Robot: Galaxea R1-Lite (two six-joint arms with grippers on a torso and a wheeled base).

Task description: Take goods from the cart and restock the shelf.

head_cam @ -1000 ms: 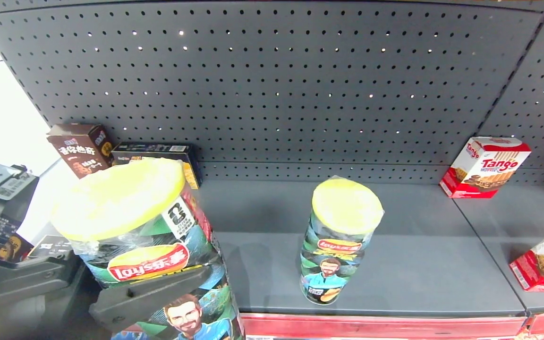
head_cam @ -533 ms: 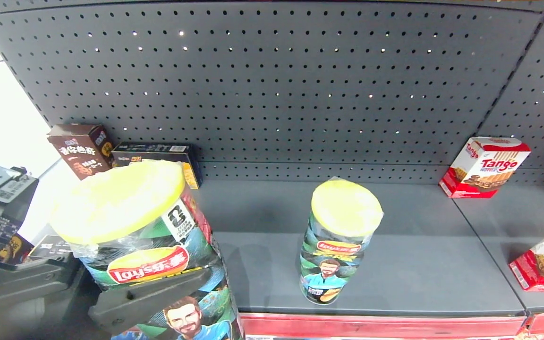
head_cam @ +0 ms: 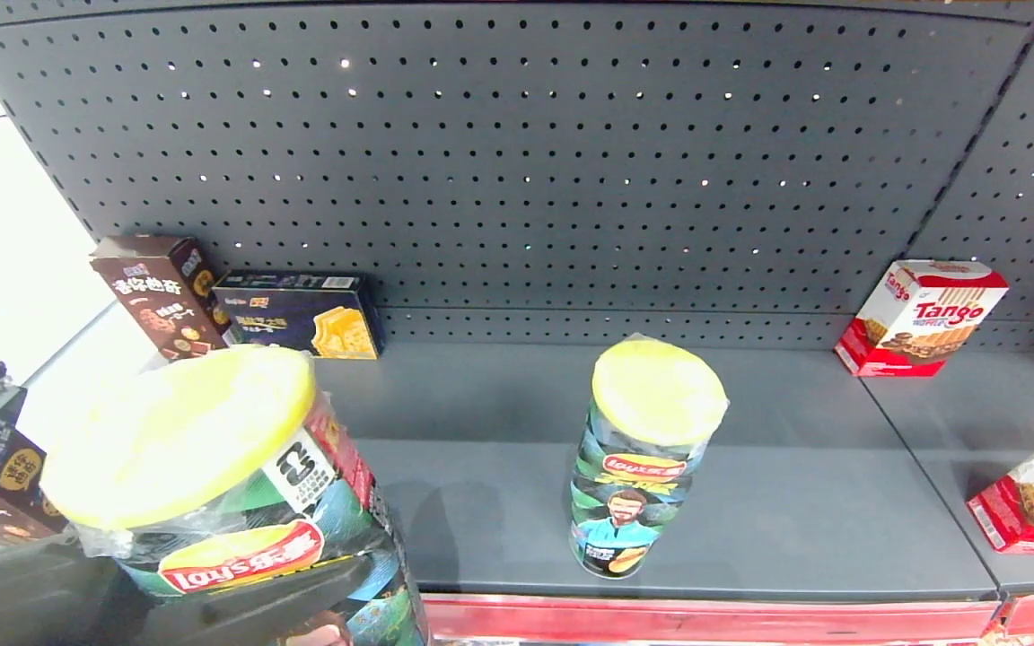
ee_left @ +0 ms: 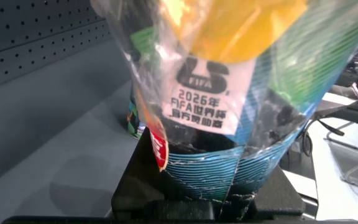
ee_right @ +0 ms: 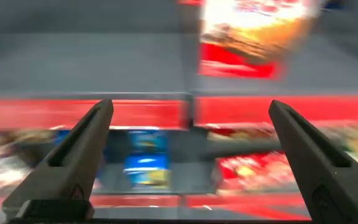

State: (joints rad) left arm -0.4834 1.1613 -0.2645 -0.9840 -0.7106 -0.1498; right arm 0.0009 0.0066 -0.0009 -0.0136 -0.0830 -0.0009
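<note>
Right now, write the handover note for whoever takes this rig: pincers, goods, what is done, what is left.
Left pincer: shut on the held chip can, which is yellow-lidded and roughly upright, at the left front of the shelf and not set down.
Right pincer: open and empty, facing the shelf's red front edge.
Done: a second chip can stands upright on the shelf, mid-width and near the front.
Left: set the held chip can down, probably on the bare stretch left of the second chip can, then go back to the cart for more goods.
</note>
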